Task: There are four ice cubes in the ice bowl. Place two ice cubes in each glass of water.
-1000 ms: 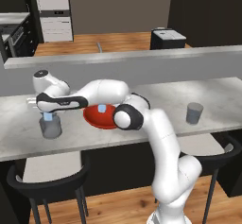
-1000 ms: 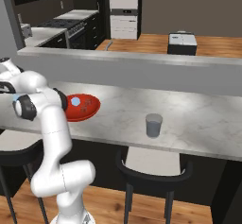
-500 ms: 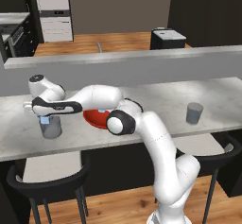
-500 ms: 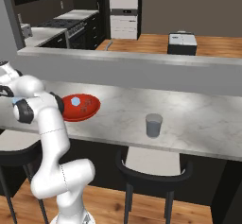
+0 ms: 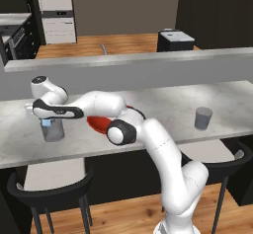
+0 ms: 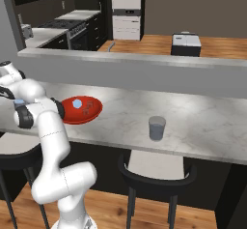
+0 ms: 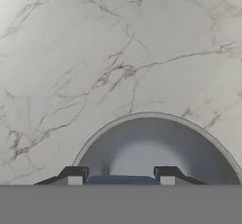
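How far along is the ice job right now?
Early. Nothing shows as done: I can't see ice inside either glass. In hand: the gripper is shut on an ice cube, right above the left glass. Left: release it, then move the rest from the red bowl, where one cube shows clearly; the right glass stands untouched.

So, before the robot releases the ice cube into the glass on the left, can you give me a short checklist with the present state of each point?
1. Gripper closed on an ice cube: ok, a pale blue block sits between the fingertips.
2. Gripper above the left glass: ok, the hand view looks down into its round opening.
3. Cube centred over the opening: ok, the rim curves around it.
4. Left glass upright on the counter: ok.
5. Ice already in this glass: cannot tell.
6. Cubes left in the red bowl: ok, at least one pale cube shows there.
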